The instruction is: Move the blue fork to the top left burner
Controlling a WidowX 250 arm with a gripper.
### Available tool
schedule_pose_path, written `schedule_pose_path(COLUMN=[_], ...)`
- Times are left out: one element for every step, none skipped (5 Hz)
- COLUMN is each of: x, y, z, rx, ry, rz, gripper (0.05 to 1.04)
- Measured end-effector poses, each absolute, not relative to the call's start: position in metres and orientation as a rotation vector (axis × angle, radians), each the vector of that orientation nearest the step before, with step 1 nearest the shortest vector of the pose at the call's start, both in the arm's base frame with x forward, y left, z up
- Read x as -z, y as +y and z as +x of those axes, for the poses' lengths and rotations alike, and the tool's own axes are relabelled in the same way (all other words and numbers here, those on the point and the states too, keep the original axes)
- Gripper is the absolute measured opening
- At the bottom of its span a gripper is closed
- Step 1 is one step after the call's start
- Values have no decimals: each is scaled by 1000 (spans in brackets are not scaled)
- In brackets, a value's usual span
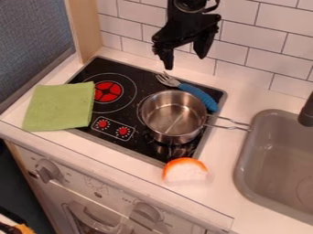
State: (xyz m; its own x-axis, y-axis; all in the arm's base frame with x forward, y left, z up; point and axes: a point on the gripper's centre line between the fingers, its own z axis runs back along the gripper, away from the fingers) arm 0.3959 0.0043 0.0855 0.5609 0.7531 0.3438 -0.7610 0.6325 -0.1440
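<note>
Seemingly, blue fork (188,88) below pincer (185,62).

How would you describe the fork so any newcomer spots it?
On the black stovetop stands a silver pot. Just behind it, towards the tiled wall, lies the fork. Its handle is thick and blue, unlike the pot's thin wire handle.

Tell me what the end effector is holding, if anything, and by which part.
Nothing is held; the end effector hangs open above the blue fork.

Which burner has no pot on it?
The left burner, with its red centre in plain sight; the right burner has the steel pot over it.
</note>
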Motion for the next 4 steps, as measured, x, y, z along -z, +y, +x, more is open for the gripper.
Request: schedule_pose_path(x=[-70, -56, -44, -36], y=[6, 3, -7, -5], z=[402, 400, 407, 407], rx=[-897, -915, -894, -889], ry=[-372, -342, -310, -297], rz=[47, 68, 89, 118], gripper=[1001, 1001, 1001, 1001])
